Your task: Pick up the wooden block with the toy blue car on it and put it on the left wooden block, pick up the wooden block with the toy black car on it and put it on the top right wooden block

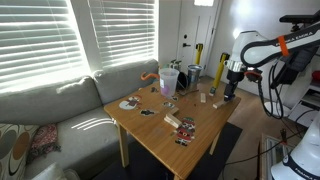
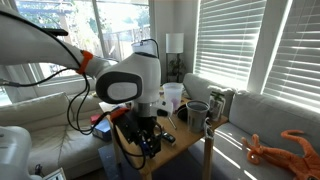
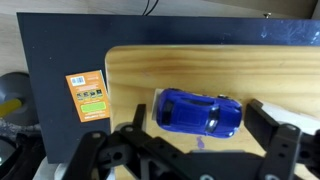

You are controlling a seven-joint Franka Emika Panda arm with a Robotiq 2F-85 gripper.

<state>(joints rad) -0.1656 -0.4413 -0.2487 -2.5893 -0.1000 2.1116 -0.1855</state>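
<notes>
At the left of an exterior view the sofa (image 1: 55, 115) plays no part. Your work lies toward the right of the table (image 1: 150, 145), past the cups (image 1: 168, 80), where the gripper (image 1: 231, 92) hangs low over the tabletop on its bent arm. I judge it sits that low because you are lining up a grasp, not travelling.

Read the wrist view from the left. A dark surface (image 3: 55, 130) carries an orange card (image 3: 88, 96); neither concerns you. Next comes the rounded corner of pale wood, which I take to be the tabletop (image 3: 210, 65). The toy blue car (image 3: 198, 112) lies flat on the small wooden block, lengthwise across the picture. Your two fingers (image 3: 135, 122) stand one off each end of the car, with a clear gap on the left side only. The pincer is spread wide and holds nothing.

Better centring would suit the job, since the car must ride along undisturbed and an even straddle keeps either finger from nudging it. Mind one thing, though. The block is mostly hidden under the car, so you cannot tell from here whether the jaws span the block or only the car. If you close as you stand, you may pinch the toy instead of the wood. I would check the block's edges, and perhaps turn the wrist, before descending. The grasp is not yet made, so the task looks to be at its start.
</notes>
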